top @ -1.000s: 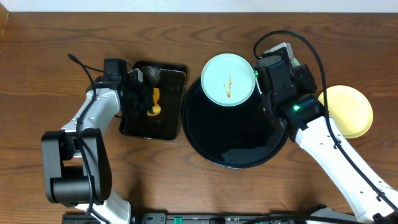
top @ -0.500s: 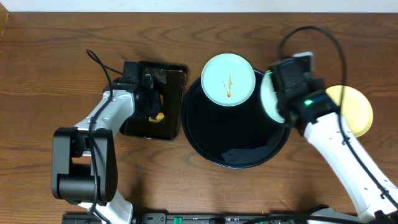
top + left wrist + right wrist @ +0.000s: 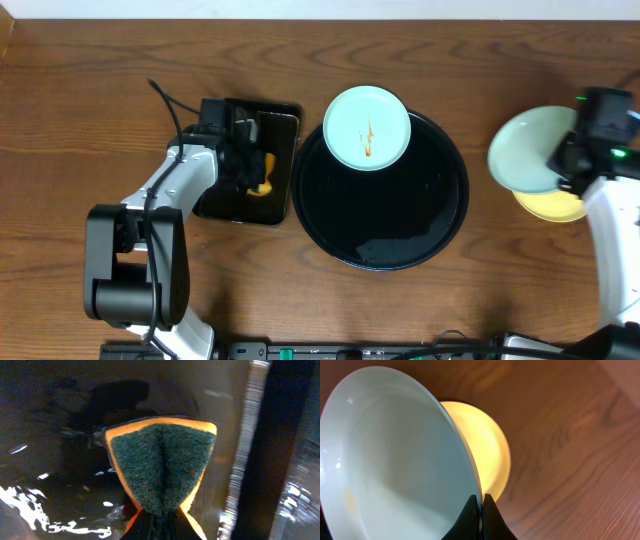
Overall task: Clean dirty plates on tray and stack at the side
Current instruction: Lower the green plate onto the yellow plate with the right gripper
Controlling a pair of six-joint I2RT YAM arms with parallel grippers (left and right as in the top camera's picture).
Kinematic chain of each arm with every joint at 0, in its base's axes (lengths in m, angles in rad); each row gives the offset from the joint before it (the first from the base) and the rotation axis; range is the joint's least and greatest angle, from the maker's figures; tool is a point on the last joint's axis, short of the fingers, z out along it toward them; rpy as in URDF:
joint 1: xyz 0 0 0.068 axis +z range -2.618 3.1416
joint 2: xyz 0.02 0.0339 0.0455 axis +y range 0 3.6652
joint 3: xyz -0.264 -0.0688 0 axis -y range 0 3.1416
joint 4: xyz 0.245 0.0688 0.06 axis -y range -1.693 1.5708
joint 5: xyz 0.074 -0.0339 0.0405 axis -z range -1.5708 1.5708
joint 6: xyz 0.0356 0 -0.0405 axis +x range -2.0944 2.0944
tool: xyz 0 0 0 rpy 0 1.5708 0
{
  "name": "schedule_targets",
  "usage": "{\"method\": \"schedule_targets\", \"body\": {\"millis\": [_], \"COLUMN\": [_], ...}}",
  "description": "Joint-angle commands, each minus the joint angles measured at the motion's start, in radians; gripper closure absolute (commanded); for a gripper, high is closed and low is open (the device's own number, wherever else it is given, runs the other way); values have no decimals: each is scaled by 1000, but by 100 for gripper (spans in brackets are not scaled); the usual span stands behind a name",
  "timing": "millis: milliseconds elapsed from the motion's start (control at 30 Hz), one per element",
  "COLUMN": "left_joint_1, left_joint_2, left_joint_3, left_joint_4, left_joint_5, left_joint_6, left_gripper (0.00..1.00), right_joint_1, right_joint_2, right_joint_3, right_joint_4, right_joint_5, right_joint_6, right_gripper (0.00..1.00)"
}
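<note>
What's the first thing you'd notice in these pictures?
The big round glossy black tray in the middle stands out, with a small pale mint-blue plastic plate streaked with orange sauce on its far edge. At the right, the right jaws pinch a second round mint-blue plate by its rim, tilted over a pale yellow round plate. On the left, the left jaws squeeze a green-and-orange sponge in a wet rectangular black tray.

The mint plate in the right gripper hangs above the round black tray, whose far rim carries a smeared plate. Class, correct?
No. The overhead view shows the right gripper holding the mint plate above the yellow plate, beside the tray; the rest stands.
</note>
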Motion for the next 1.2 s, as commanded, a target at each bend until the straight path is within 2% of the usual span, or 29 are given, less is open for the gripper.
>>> {"method": "schedule_targets", "body": {"millis": [0,33,200,600,633,667,700,767,867,1000,1167], "left_joint_1": [0,0,0,0,0,0,0,0,0,0,0], "left_joint_2": [13,13,13,13,13,13,13,13,13,13,13], "left_joint_3": [-10,-10,-10,-11,-11,-11,-11,-11,-11,-11,-11], "left_joint_4": [18,23,16,-7,-7,-8,-9,-11,-14,-23,-22], "left_joint_5": [131,121,-20,-26,-26,-26,-26,-26,-26,-26,-26], "left_joint_6": [93,87,19,19,19,19,19,19,19,19,19], "left_gripper": [89,84,84,84,84,83,73,69,69,62,60], "right_joint_1": [-97,-123,-212,-296,-296,-296,-295,-294,-294,-285,-238], "right_joint_2": [-3,2,56,224,227,230,231,231,231,231,231], "right_joint_3": [1,1,0,0,0,0,0,0,0,0,0], "right_joint_4": [-9,-16,-44,37,50,66,83,103,108,91,75], "right_joint_5": [-134,-146,-150,-177,-191,-211,-247,-313,-393,-500,-744], "right_joint_6": [29,28,19,-16,-27,-37,-60,-113,-143,-148,-208], "right_gripper": [99,99,99,99,95,84,73,65,61,62,60]}}
